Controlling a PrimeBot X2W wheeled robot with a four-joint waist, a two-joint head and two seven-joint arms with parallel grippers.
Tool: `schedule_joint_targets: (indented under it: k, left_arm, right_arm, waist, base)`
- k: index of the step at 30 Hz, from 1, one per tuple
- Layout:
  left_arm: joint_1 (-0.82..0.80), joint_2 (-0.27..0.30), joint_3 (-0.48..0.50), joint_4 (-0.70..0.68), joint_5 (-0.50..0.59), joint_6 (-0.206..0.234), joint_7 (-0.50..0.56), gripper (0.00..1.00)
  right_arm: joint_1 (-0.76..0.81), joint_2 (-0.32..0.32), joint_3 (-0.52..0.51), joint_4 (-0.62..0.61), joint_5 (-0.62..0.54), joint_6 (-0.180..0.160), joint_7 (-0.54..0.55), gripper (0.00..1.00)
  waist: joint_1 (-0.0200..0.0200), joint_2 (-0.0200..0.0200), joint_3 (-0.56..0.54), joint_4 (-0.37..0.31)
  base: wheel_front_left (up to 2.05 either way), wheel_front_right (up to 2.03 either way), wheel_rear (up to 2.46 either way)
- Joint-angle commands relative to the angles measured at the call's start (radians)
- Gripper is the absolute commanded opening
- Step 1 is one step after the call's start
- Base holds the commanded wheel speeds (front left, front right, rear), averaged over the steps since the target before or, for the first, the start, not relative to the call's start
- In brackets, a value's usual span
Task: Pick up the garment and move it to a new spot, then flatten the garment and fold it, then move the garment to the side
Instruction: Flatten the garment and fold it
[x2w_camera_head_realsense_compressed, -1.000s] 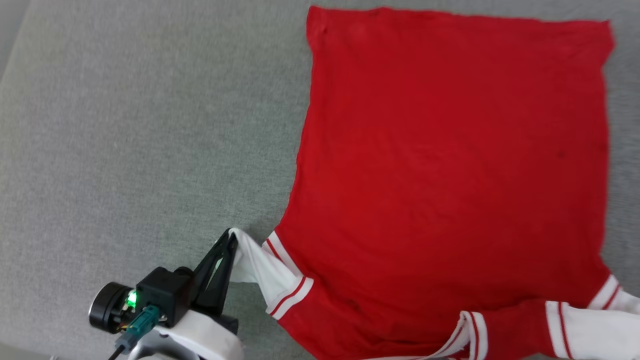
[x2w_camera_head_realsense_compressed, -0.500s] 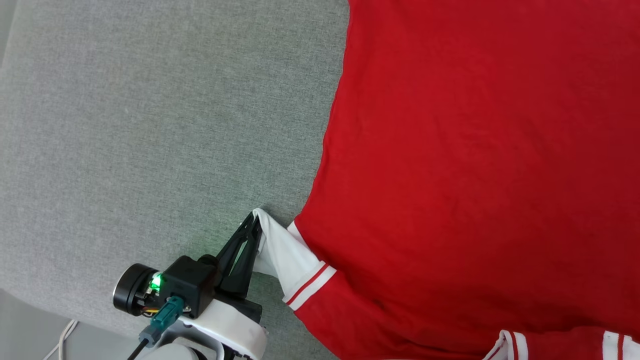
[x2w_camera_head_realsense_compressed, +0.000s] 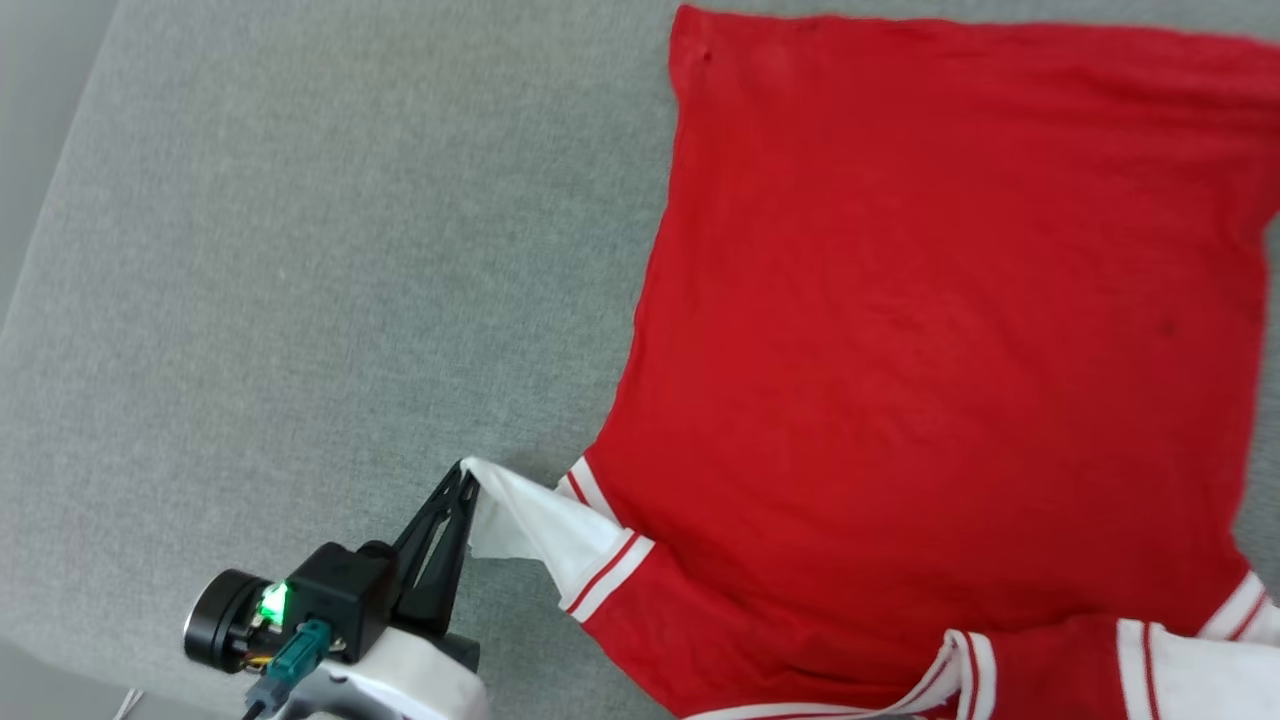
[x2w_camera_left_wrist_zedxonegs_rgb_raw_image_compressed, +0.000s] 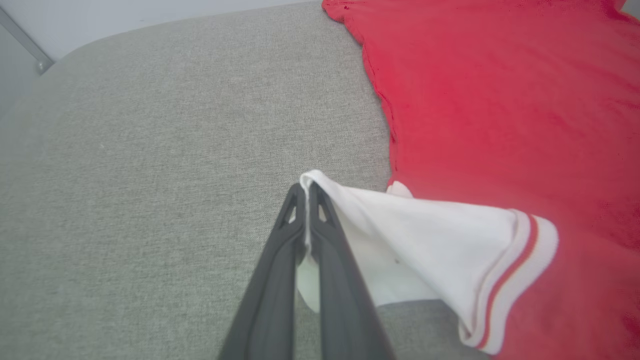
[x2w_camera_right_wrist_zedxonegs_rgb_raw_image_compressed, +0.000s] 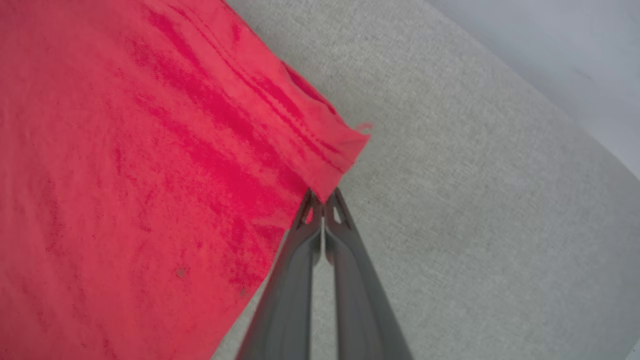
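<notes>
The garment (x2w_camera_head_realsense_compressed: 920, 330) lies spread flat on a grey fabric surface, plain red side up, with white sleeves and red-striped trim along its near edge. My left gripper (x2w_camera_head_realsense_compressed: 467, 472) is shut on the tip of the left white sleeve (x2w_camera_head_realsense_compressed: 530, 525) and holds it slightly off the surface. In the left wrist view the sleeve (x2w_camera_left_wrist_zedxonegs_rgb_raw_image_compressed: 425, 235) drapes from the closed gripper (x2w_camera_left_wrist_zedxonegs_rgb_raw_image_compressed: 306, 186) to the red body (x2w_camera_left_wrist_zedxonegs_rgb_raw_image_compressed: 500, 100). In the right wrist view my right gripper (x2w_camera_right_wrist_zedxonegs_rgb_raw_image_compressed: 322, 194) is shut at the garment's (x2w_camera_right_wrist_zedxonegs_rgb_raw_image_compressed: 125, 150) side edge, just below a hem corner, pinching the cloth.
The grey fabric surface (x2w_camera_head_realsense_compressed: 300, 300) stretches bare to the left of the garment. Its rounded edge (x2w_camera_head_realsense_compressed: 40, 250) runs along the far left, with pale floor beyond. A second white sleeve (x2w_camera_head_realsense_compressed: 1200, 670) lies folded at the lower right.
The head camera has shifted, so the whole picture slid. The left gripper keeps its hold on the white sleeve, and the garment lies much as before.
</notes>
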Motion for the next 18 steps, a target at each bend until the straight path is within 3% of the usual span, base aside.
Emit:
schedule_joint_targets:
  k: [1,4,12,18]
  left_arm:
    - [0.018,0.011,0.004,-0.005,-0.006,0.006,-0.005,0.0]
    - [0.05,0.033,0.012,-0.014,-0.019,0.013,-0.004,0.0]
    - [0.121,0.087,0.02,-0.042,-0.046,0.034,-0.001,0.0]
    - [0.17,0.114,0.025,-0.058,-0.066,0.045,-0.001,0.0]
  right_arm:
    - [0.036,-0.03,0.019,-0.027,0.02,-0.001,-0.011,0.0]
    - [0.099,-0.082,0.068,-0.115,0.066,-0.001,-0.03,0.0]
    - [0.342,-0.305,0.154,-0.351,0.19,-0.001,-0.114,0.0]
    - [0.618,-0.42,0.175,-0.406,0.306,-0.001,-0.237,0.0]
  waist:
    - [-0.0001,0.0,-0.073,-0.047]
    - [-0.0001,0.0,-0.126,-0.087]
    - [-0.0001,0.0,-0.229,-0.157]
    - [-0.0001,0.0,-0.268,-0.189]
  base:
    - [0.0,0.0,0.0]
    - [0.0,0.0,0.0]
    - [0.0,0.0,0.0]
    - [0.0,0.0,0.0]
